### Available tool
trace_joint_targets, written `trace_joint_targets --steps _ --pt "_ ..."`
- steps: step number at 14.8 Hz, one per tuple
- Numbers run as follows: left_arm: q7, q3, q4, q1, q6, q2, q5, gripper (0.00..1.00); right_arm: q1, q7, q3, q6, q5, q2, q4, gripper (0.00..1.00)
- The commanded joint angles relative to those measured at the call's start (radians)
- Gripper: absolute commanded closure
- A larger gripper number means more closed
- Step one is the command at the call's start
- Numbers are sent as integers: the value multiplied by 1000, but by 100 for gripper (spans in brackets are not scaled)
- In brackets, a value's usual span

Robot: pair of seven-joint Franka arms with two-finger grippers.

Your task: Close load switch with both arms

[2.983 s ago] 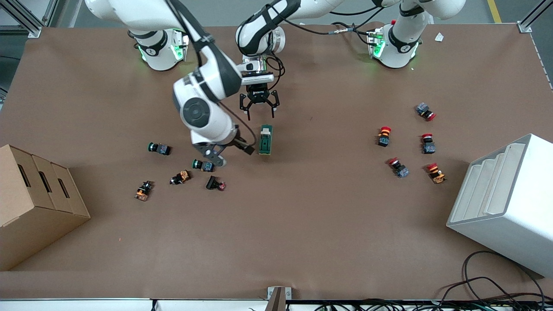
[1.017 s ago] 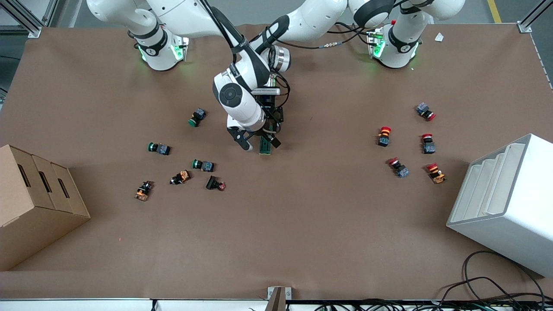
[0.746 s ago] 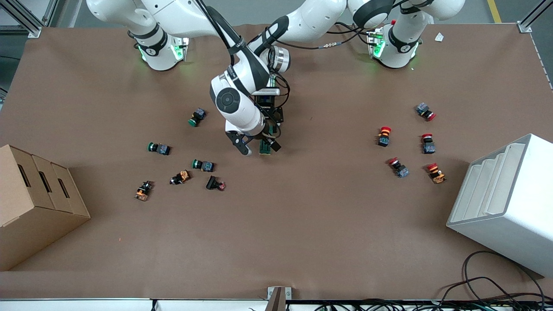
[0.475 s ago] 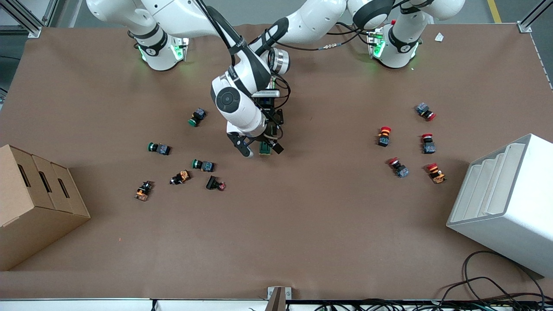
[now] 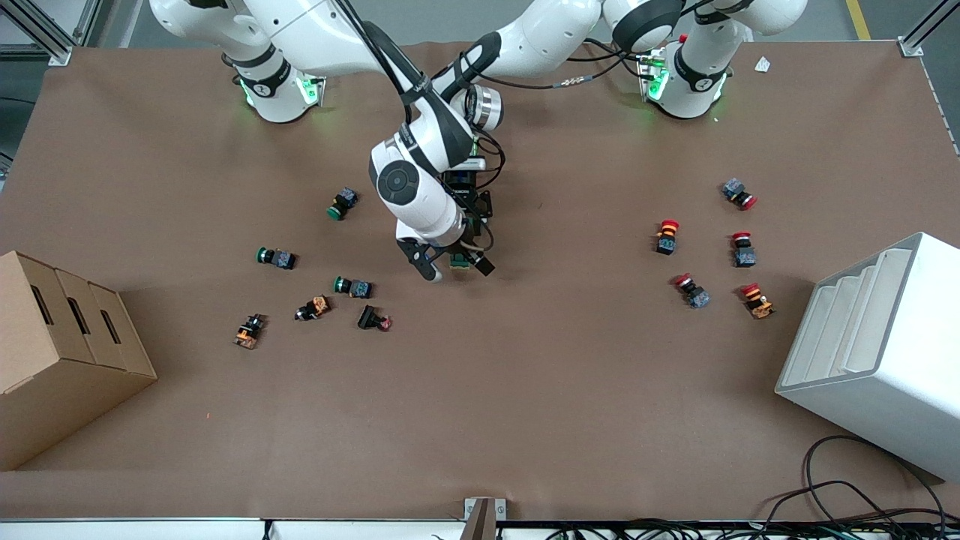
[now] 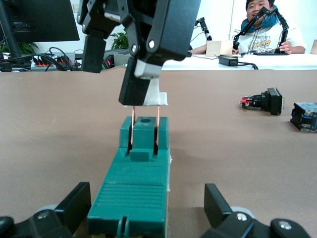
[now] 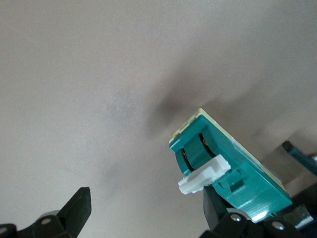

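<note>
Across the brown table (image 5: 525, 390), everything is placed here against the load switch (image 5: 459, 260), which lies on the table roughly midway between the two arms' bases, nearer the front camera than both. Largest are the cardboard box (image 5: 52, 352) at the right arm's end and the white stepped bin (image 5: 877, 352) at the left arm's end, both nearer the camera than the switch. The right arm (image 5: 409, 176) reaches in over the switch, so the front view shows only a sliver of green; its right gripper (image 5: 456, 268) is spread, one finger at the switch's white lever and the other off to one side. The left gripper (image 5: 466, 214) sits at the switch's far end, mostly hidden under the right arm. The left wrist view reveals what the front view hides: the left gripper (image 6: 147, 210) is open astride the green body (image 6: 136, 183), and one right finger (image 6: 141, 82) touches the raised white lever (image 6: 148, 99). From the right wrist view, the lever (image 7: 204, 174) juts up from the body (image 7: 233, 173). Red mushroom buttons (image 5: 667, 236) lie toward the left arm's end, green push buttons (image 5: 352, 286) toward the right arm's.
</note>
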Motion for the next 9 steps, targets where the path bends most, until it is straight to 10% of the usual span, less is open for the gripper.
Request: trace_joint_targets --steps 1,9 --pt "4 5 26 8 13 43 -2 0 -28 -22 7 1 20 53 72 0" --pt "6 5 26 13 13 29 -2 0 -67 -82 7 -39 19 82 121 0"
